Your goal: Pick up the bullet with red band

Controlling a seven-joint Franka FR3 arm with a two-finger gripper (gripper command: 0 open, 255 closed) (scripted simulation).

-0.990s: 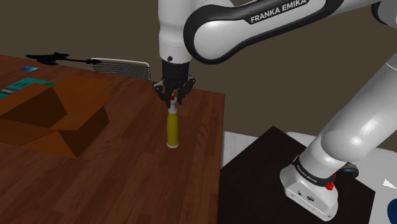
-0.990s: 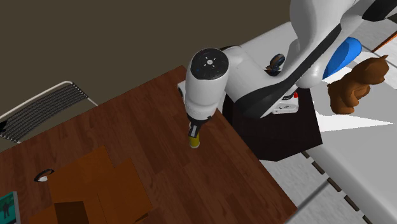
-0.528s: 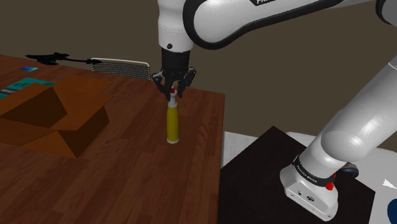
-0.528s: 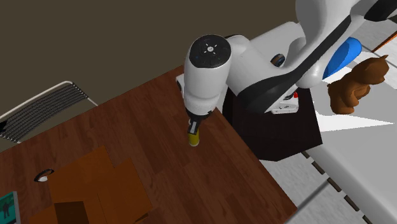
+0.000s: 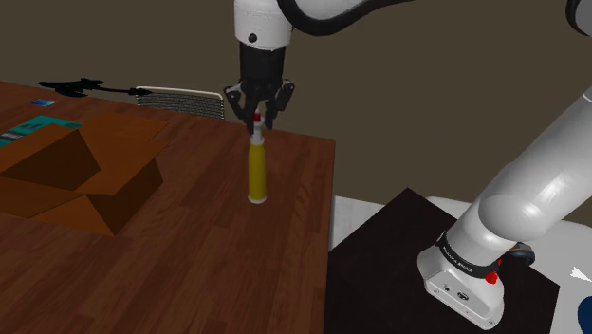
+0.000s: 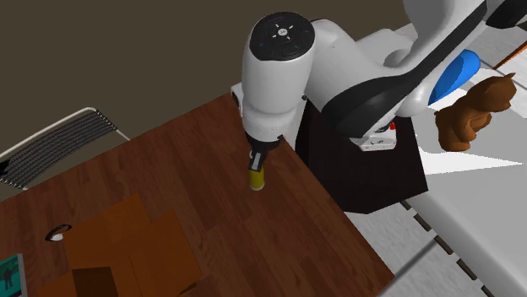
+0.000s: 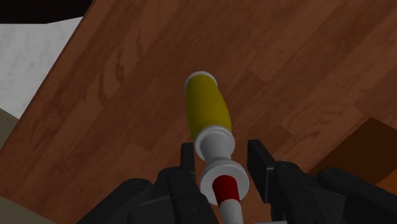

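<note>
While the jaws clasp its white, red-banded neck, the smooth yellow cylindrical bullet point(image 5: 256, 173) is upright

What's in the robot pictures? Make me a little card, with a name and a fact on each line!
holding: gripper shut on the bullet, near its top
bullet looks: yellow body, white neck, red band
bullet pose: upright, tip up between the fingers
surface: table of dark brown wood
nearby: brown open box, to the shoulder view's left of the bullet and apart from it
lifted yet: yes, the base is off the table
</note>
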